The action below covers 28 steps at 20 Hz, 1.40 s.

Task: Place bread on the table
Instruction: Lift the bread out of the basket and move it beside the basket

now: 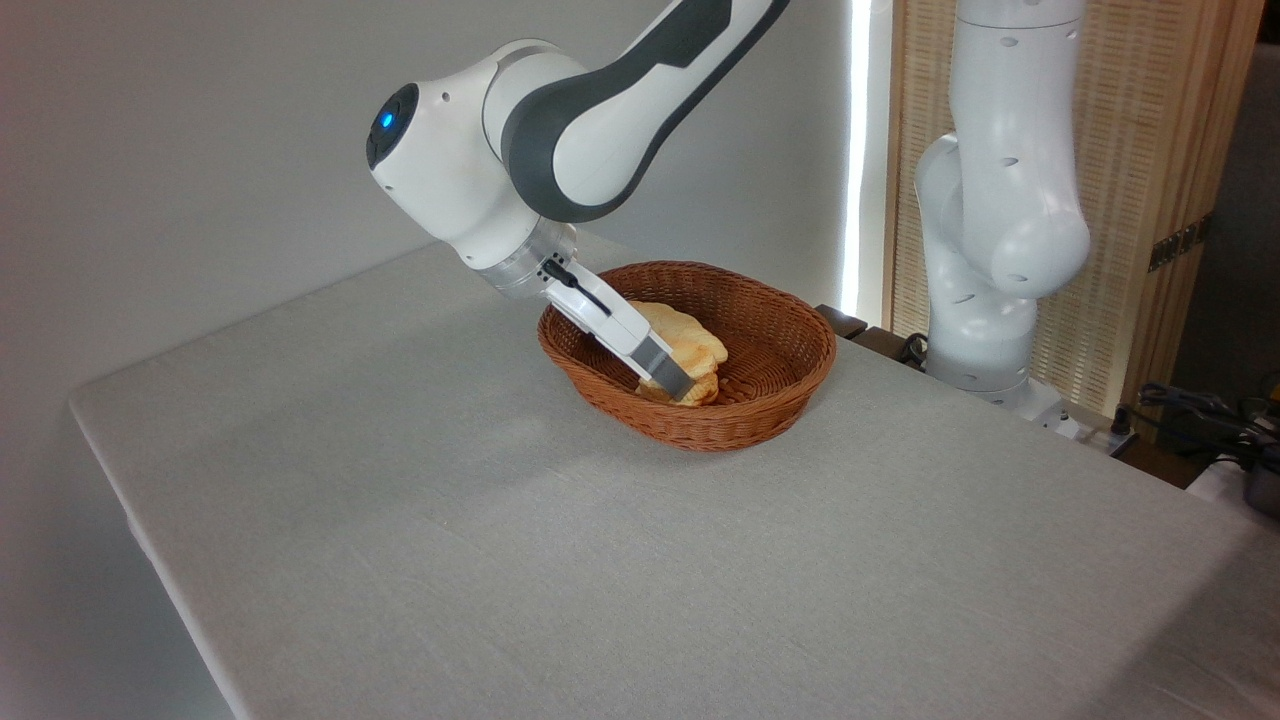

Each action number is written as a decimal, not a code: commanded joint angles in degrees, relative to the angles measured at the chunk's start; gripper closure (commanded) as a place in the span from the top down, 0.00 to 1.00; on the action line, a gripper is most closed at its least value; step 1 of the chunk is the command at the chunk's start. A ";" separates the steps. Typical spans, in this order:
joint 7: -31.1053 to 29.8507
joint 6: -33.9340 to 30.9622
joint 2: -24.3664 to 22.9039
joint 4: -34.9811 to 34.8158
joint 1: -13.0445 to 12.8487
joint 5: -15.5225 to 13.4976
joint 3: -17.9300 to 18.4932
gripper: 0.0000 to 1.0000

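The small golden-orange bread bun (pixel 704 384) lies inside the brown wicker basket (pixel 775 345), on its near side. A longer pale-golden loaf (pixel 664 320) lies just behind it, partly covered by my hand. My gripper (pixel 680 392) reaches down into the basket from the left, its fingertips at the bun's left side. Only one grey finger (pixel 662 366) shows clearly; the other is hidden, so I cannot say whether the fingers are closed on the bun. The grey-clothed table (pixel 480 520) spreads out in front of the basket.
The basket's rim (pixel 690 436) rises around the gripper. A second white robot arm (pixel 985 220) stands at the table's back right, with cables (pixel 1200 415) beyond it. The table's left edge (pixel 150 540) drops off.
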 commanded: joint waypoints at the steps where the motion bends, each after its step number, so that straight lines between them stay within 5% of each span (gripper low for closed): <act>1: 0.23 0.05 -1.41 0.01 -0.48 -0.34 0.49 0.42; 14: 0.23 -4.08 -6.07 7.21 -0.22 -3.06 0.84 0.43; 22: 0.14 12.61 -4.84 8.45 0.31 -3.24 1.36 0.48; 28: -0.21 22.64 -1.51 8.45 0.39 -6.58 1.54 0.60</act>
